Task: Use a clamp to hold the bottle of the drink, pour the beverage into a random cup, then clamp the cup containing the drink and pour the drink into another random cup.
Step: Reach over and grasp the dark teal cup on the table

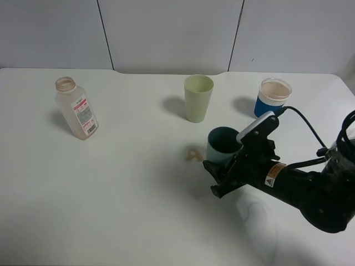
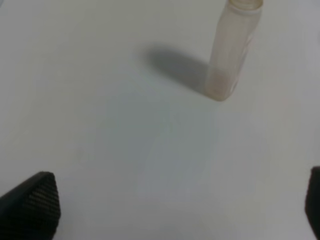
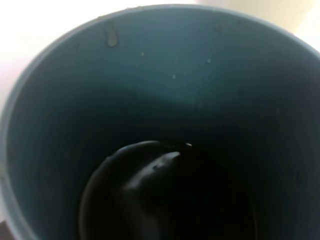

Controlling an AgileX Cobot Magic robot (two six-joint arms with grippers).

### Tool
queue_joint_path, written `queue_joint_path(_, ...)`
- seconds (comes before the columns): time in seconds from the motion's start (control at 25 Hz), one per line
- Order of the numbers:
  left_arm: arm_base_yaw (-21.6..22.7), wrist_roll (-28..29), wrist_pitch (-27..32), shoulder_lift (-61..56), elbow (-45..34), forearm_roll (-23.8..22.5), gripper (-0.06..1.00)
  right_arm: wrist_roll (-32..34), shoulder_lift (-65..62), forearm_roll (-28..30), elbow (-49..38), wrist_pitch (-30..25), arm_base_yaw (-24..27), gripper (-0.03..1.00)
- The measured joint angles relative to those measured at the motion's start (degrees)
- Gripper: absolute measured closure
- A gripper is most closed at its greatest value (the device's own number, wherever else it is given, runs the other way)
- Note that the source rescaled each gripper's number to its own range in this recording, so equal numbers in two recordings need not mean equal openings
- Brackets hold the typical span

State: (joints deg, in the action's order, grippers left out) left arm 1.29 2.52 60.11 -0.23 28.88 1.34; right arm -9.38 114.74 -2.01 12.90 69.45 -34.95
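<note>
The bottle (image 1: 77,111) stands uncapped at the table's left and looks nearly empty. In the left wrist view the bottle (image 2: 232,55) stands well ahead of my left gripper (image 2: 172,207), which is open with nothing between its dark fingertips (image 2: 30,205). The dark teal cup (image 1: 222,145) stands right of centre, and my right gripper (image 1: 219,174) is shut on it from the near side. The right wrist view looks down into the teal cup (image 3: 165,90), where the beverage (image 3: 165,195) lies dark at the bottom. The pale green tumbler (image 1: 198,98) stands upright just behind it.
A blue-sleeved white cup (image 1: 273,97) stands at the back right, close to the right arm's cable. A small brown spill (image 1: 194,155) marks the table just left of the teal cup. The white table (image 1: 127,210) reaches to the back wall.
</note>
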Motion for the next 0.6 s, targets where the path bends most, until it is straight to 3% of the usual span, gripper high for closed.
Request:
queue_joint_path(0.2,0.0,0.0,0.0,0.0,0.0,0.0,-0.06,3.8,-3.7,-0.8,0.0,-2.6,0.0,0.97)
queue_joint_path(0.6,0.0,0.0,0.0,0.0,0.0,0.0,-0.06,1.7,-20.3,-4.5,-0.1,-15.3,0.0,0.97)
